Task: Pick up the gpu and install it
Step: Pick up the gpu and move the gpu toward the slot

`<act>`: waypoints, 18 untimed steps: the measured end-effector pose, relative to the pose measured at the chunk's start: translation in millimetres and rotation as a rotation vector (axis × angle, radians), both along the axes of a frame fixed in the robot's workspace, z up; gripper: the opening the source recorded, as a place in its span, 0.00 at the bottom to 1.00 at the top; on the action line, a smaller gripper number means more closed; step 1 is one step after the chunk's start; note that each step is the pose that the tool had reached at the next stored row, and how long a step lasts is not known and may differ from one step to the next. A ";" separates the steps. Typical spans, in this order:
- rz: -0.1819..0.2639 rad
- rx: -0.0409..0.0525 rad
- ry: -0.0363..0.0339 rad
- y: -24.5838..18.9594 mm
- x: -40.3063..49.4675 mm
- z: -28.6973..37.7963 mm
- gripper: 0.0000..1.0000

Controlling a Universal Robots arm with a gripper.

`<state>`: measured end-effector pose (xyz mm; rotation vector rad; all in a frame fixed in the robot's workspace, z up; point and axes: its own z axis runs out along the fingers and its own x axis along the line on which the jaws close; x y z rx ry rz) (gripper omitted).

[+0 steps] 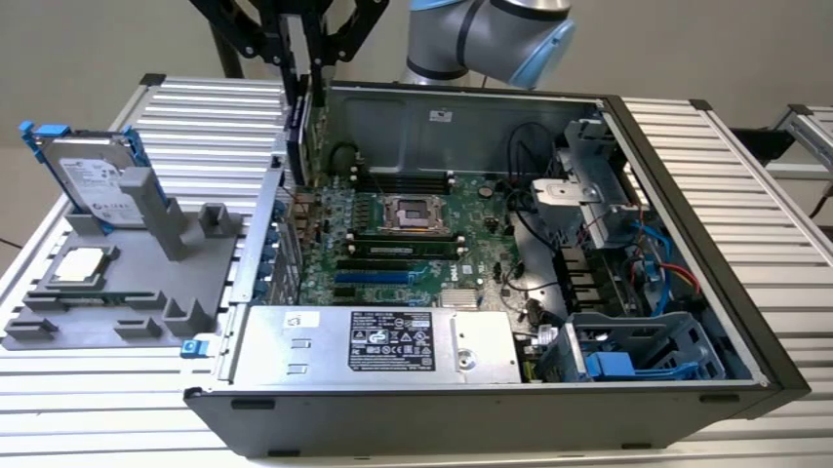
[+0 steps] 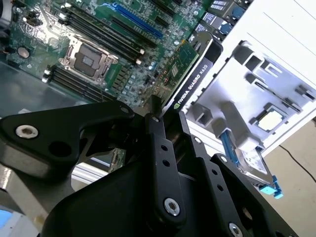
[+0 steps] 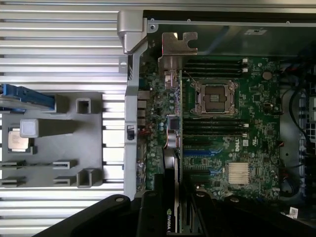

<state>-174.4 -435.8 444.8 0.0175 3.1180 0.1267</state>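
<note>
**Exterior view.** The tool (image 1: 302,70) clamped the gpu (image 1: 304,136), which hung on edge directly beneath it, over the open computer case (image 1: 390,424).

**Second wrist view.** The motherboard (image 2: 98,44) lay beyond the held card.

**First wrist view.** Keeping the card's edge square to the motherboard's slots seemed advisable. Beside the case, a grey holder (image 3: 64,143) carried a processor chip (image 3: 17,140) and a hard drive (image 3: 27,101).
</note>
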 end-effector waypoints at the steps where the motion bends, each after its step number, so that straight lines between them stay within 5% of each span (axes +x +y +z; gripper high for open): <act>1: 0.000 0.0000 0.0000 0.0 0.5 0.0 0.00; 18: 0.000 -0.0001 0.0000 0.4 7.9 0.0 0.00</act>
